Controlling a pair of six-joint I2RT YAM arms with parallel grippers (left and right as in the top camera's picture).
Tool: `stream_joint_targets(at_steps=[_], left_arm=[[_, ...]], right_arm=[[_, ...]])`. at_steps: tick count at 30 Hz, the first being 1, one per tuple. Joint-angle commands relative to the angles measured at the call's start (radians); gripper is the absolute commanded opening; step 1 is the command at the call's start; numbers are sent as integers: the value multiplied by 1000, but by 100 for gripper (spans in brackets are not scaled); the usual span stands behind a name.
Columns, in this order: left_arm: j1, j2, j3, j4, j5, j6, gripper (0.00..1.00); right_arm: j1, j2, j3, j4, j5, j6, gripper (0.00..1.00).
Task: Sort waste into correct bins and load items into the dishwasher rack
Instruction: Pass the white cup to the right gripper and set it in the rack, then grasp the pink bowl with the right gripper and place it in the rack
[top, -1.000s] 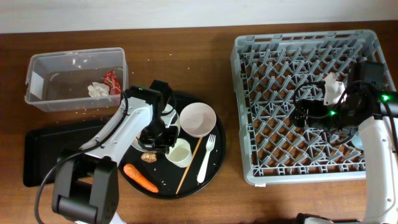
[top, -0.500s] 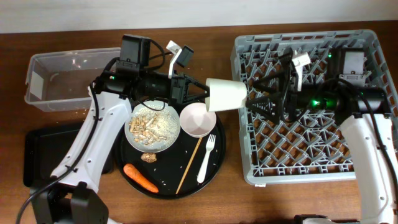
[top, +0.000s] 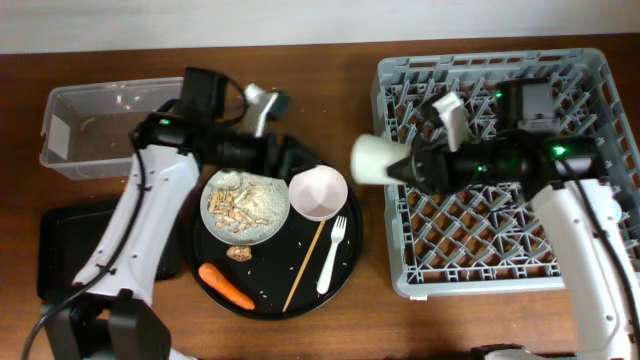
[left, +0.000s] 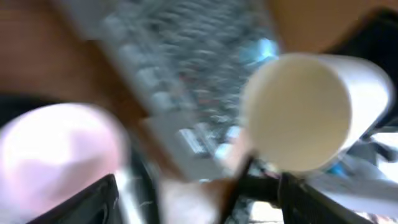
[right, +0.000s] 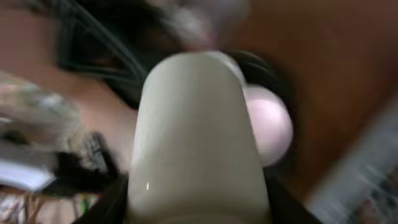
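- Since half a second ago the small white cup (top: 374, 158) has changed hands. Your left gripper (top: 288, 156) has let go and pulled back over the top edge of the big round black tray (top: 345, 255), and your right gripper (top: 400, 165) has it now.
- Overhead: the cup lies on its side with its long axis running left-right. It sticks out to the left of the right gripper's closed fingers and hangs in the air just outside the left wall of the large square grey plastic dishwasher rack (top: 386, 240). The rack is all to the right of it, so I'd guess you pull back right and tip the cup onto the pegs. The right arm is obviously the nearer one.
- Left wrist: blurry, but the fingers (left: 102, 199) sit spread wide at the bottom corners with nothing between them. The cup's round end faces this camera from ahead, well apart. I can't tell if that end is the mouth or the base. The pale pink bowl (left: 56, 155) is lower left.
- Right wrist: the cup fills the frame, pointing away from the camera, clamped between the fingers low down.
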Motion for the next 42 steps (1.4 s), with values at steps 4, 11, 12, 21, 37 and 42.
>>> stream_joint_targets(at_steps=[4,11,12,21,37,42], left_arm=[[125,1,-3,-150,-538,-33,86],[124,1,-3,-155,-538,-33,86],[124,1,-3,-157,-538,-33,86],[123,1,-3,-145,-452,-32,99],[190,2,-3,-239,-819,-250,99],[190,2,-3,-239,-819,-250,99]], right_arm=[[-362,4,177,-125,788,227,27],[-499,283,177,-174,980,364,34],[-499,321,177,-175,977,367,34],[-469,190,303,-269,510,252,99],[459,694,301,37,789,435,51],[459,720,301,37,752,435,27]])
